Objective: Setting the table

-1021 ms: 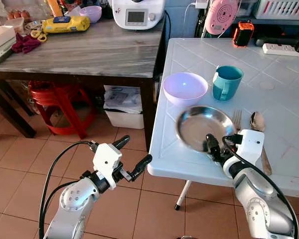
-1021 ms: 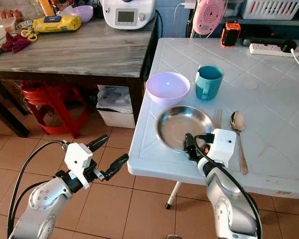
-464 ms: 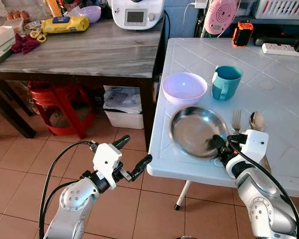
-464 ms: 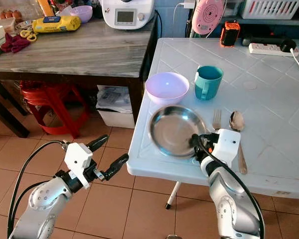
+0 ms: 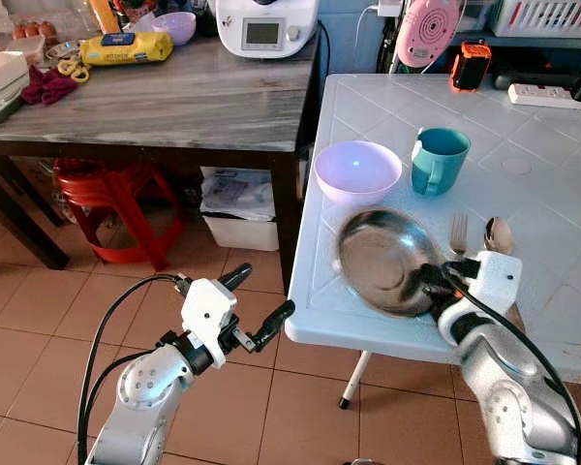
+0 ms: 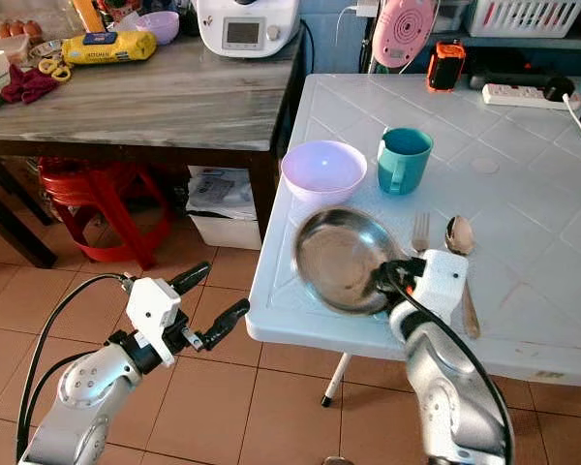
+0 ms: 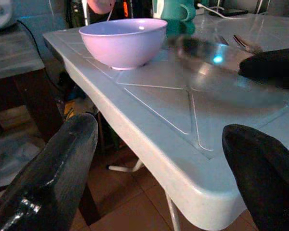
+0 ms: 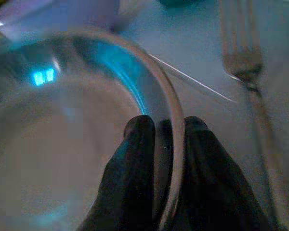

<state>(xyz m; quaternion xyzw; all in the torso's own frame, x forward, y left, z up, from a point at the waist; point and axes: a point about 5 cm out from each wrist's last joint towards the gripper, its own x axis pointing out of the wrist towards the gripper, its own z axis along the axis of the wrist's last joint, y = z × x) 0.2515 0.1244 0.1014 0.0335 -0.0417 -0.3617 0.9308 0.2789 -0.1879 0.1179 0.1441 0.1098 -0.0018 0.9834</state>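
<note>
Head views: steel plate sits near the front edge of the white counter, just in front of the lilac bowl and teal mug, with fork and spoon to its right. Plate is round, shallow, mirror-bright, and looks tilted off the surface. Right claw is clamped on its near right rim. Left claw hangs over the tiled floor, fingers spread, holding nothing. Left wrist view: counter corner, bowl, and the blurred plate beyond. Right wrist view: two black fingertips pinch the thin rolled rim, one inside, one outside. Judgement: plate is light, rigid and slick; a rim pinch is the only purchase, and it may pivot or slip if swung fast.
</note>
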